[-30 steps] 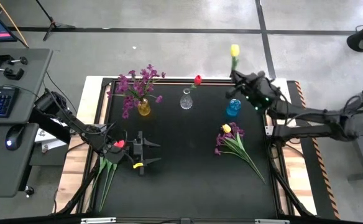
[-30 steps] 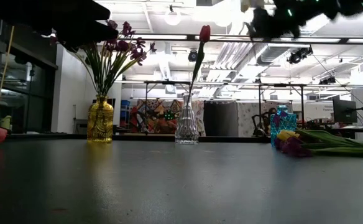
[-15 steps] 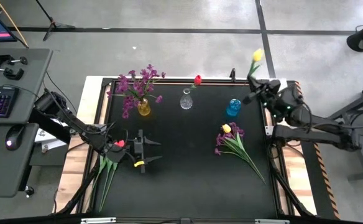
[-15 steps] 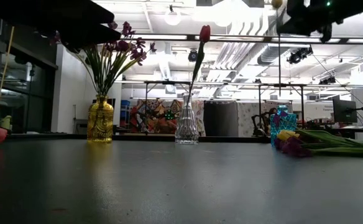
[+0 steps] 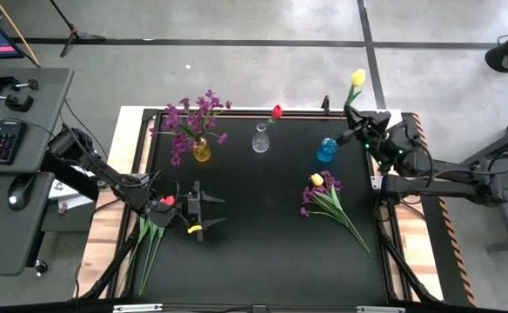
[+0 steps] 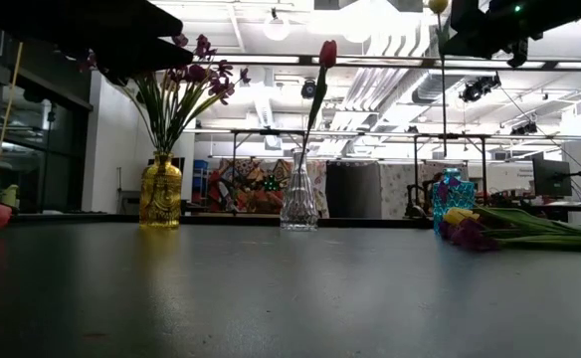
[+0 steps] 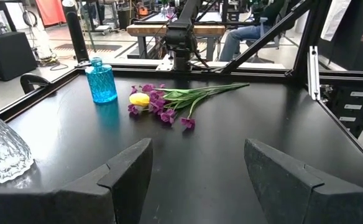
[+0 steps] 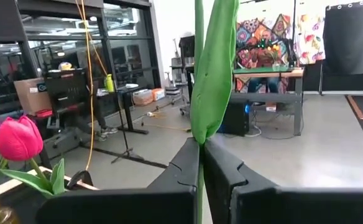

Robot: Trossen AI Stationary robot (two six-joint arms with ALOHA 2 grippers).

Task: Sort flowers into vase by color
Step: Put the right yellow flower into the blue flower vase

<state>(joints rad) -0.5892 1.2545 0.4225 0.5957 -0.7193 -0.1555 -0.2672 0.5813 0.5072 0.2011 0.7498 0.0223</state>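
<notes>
The right gripper [image 5: 351,122] is hanging high over the table's far right corner, clamping a yellow tulip [image 5: 357,78] by its stem above the blue vase [image 5: 326,150]. The left gripper [image 5: 203,214] is raised well above the table near the table's left edge, its fingers spread and holding nothing.
</notes>
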